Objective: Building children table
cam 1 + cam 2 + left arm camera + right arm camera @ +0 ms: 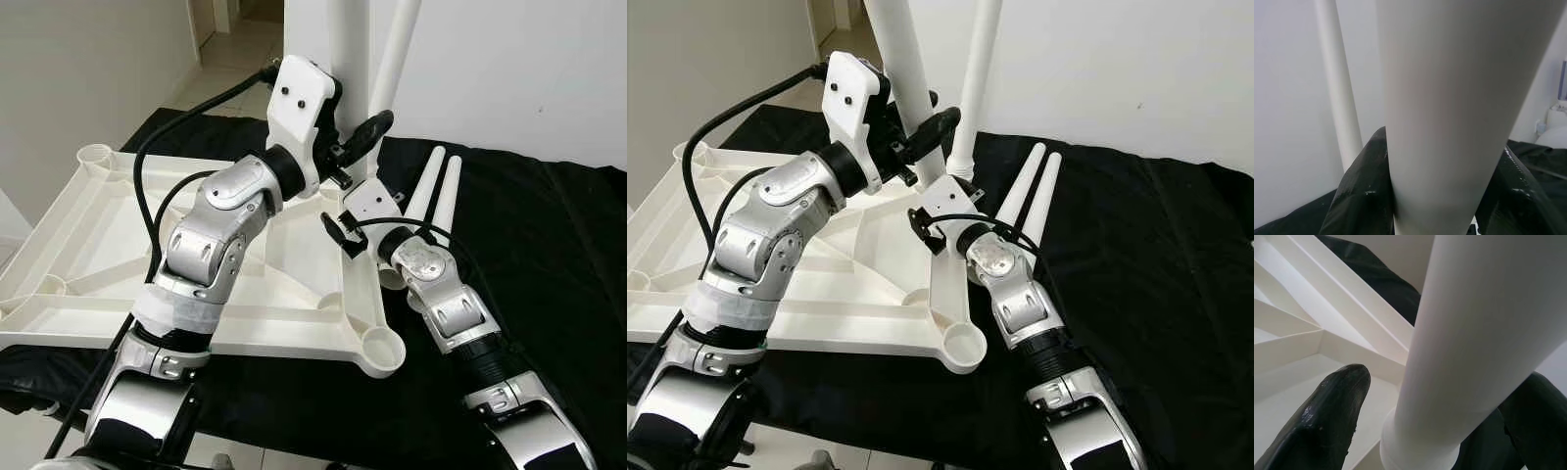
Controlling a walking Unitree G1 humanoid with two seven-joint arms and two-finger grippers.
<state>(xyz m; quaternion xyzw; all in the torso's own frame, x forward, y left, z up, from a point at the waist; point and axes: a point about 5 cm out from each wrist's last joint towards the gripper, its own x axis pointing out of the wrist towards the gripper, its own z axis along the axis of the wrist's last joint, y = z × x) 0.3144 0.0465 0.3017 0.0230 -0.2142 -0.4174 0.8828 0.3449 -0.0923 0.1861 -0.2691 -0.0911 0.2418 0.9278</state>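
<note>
The white children's table top [98,245] lies upside down on a black cloth. My left gripper [355,137] is raised over its far right corner and shut on an upright white leg [901,69]; both black fingers [1359,191] press its sides. Lower down, my right gripper [939,223] stands open around the same leg's foot [1420,450]. One finger [1327,426] is a little apart from the leg; the other lies against it. A second white leg [978,78] stands upright just behind.
Two more white legs [436,191] lie side by side on the black cloth [549,255] to the right of the table top. An open round socket [380,351] sits at the near right corner. White walls stand behind; tiled floor shows far left.
</note>
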